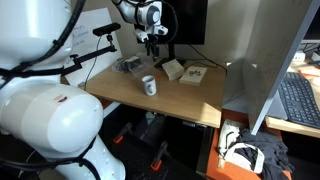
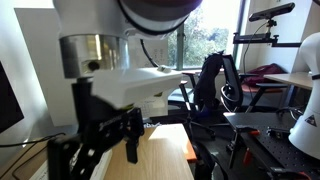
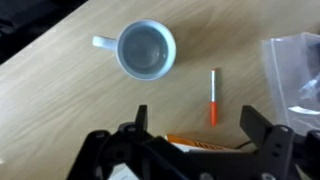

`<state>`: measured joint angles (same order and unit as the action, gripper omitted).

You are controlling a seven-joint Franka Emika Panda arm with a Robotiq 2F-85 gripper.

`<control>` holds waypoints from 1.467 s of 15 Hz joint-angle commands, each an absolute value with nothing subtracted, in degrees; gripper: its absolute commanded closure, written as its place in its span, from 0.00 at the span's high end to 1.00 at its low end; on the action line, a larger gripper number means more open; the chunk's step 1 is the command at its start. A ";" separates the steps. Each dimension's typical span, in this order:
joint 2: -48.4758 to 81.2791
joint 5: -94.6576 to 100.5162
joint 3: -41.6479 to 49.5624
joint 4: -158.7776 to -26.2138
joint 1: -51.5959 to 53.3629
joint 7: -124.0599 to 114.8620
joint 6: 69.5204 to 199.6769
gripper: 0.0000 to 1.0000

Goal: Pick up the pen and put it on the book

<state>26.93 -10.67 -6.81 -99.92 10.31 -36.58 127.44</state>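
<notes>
White ceramic mug [image 3: 146, 50] stands on the light wooden table [image 3: 60, 100]. Right of the mug, a little lower in the wrist view, lies the thin white pen with orange end [image 3: 214, 97], free on the wood. The black gripper [image 3: 195, 112] hangs near it, jaws apart and empty. The pen looks light, stiff and smooth, so it may roll: pinch its middle, across the barrel. An exterior view shows the pale book [image 1: 193, 75], right of the mug.
</notes>
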 commanded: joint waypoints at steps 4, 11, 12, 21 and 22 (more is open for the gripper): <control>43.78 -11.95 -5.15 -79.79 15.15 -38.32 125.54 1.00; 43.93 -12.36 -4.65 -80.22 15.71 -38.95 127.03 1.00; 43.93 -12.36 -4.65 -80.22 15.73 -38.95 127.00 1.00; 55.79 -11.55 -5.00 -70.43 14.13 -27.55 128.72 1.00; 57.71 -11.63 -5.23 -68.11 13.87 -25.97 128.68 1.00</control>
<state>52.99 -10.84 -4.04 -74.69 14.99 -30.55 128.82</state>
